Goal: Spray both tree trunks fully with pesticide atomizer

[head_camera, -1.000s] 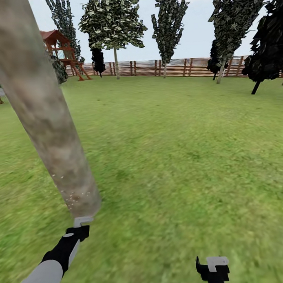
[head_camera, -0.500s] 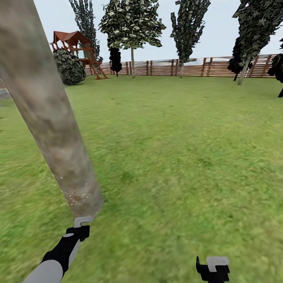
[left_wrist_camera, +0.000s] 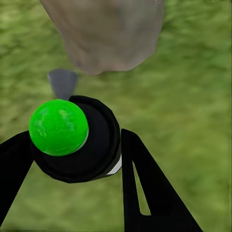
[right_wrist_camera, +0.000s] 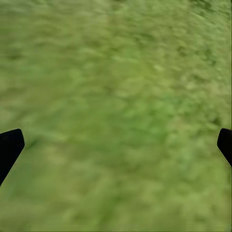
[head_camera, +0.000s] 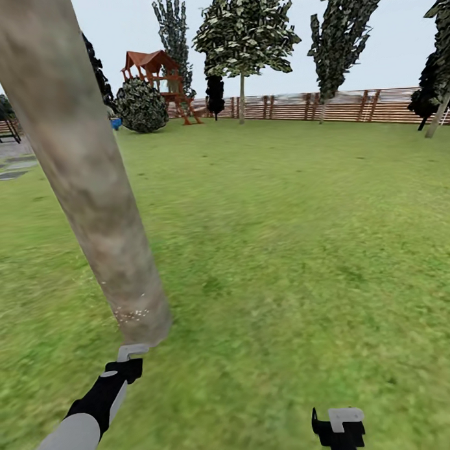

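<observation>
— What is the left gripper (left_wrist_camera: 72,159) doing at this moment?

— It is gripping the pesticide atomizer (left_wrist_camera: 79,140), a black bottle; in the left wrist view its top is looking bright green. The two black fingers (left_wrist_camera: 145,188) are sitting on both sides of the bottle, and its grey nozzle (left_wrist_camera: 63,82) is pointing at the foot of the tree trunk (head_camera: 87,178), just beside it.

— Is some pesticide showing on the trunk?

— Yes, small whitish specks of pesticide (head_camera: 132,313) are lying on the lowest part of the trunk, just above the grass.

— And the right gripper (right_wrist_camera: 116,145)?

— It is hanging open over the lawn (head_camera: 283,216), and its fingertips are standing wide apart with nothing between them.

— What is standing far behind?

— A wooden playhouse (head_camera: 156,75), a slat fence (head_camera: 350,107) and another tree (head_camera: 244,30).
</observation>
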You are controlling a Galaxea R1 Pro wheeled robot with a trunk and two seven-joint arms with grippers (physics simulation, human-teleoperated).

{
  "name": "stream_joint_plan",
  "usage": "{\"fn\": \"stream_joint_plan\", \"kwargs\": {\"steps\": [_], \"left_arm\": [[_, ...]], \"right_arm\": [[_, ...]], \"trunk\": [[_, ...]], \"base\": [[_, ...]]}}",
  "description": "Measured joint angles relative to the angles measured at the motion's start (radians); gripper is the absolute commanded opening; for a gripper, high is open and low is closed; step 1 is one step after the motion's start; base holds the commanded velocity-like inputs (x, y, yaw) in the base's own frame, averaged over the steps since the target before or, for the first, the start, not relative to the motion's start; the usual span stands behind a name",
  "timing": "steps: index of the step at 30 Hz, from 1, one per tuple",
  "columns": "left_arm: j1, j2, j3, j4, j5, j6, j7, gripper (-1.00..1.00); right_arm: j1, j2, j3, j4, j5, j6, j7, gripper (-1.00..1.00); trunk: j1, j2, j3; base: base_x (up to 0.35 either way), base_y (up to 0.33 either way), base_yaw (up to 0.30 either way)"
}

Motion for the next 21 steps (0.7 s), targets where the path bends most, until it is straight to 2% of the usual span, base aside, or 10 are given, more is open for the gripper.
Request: {"fn": "stream_joint_plan", "kwargs": {"steps": [5,18,21], "left_arm": [[0.0,0.001,0.0,-0.001,0.0,0.0,0.0,-1.0],[0.0,0.0,0.0,-0.002,0.0,0.0,0.0,-1.0],[-0.001,0.0,0.0,-0.002,0.0,0.001,0.0,-1.0]], "right_arm": [[0.0,0.0,0.0,0.0,0.0,0.0,0.0,1.0],[0.0,0.0,0.0,0.0,0.0,0.0,0.0,1.0],[0.0,0.0,0.0,0.0,0.0,0.0,0.0,1.0]], "trunk": [[0.0,0.0,0.0],[0.0,0.0,0.0],[0.0,0.0,0.0]], "base": [[0.016,-0.269,0.026],[0.003,-0.273,0.266],[0.149,-0.243,0.092]]}}
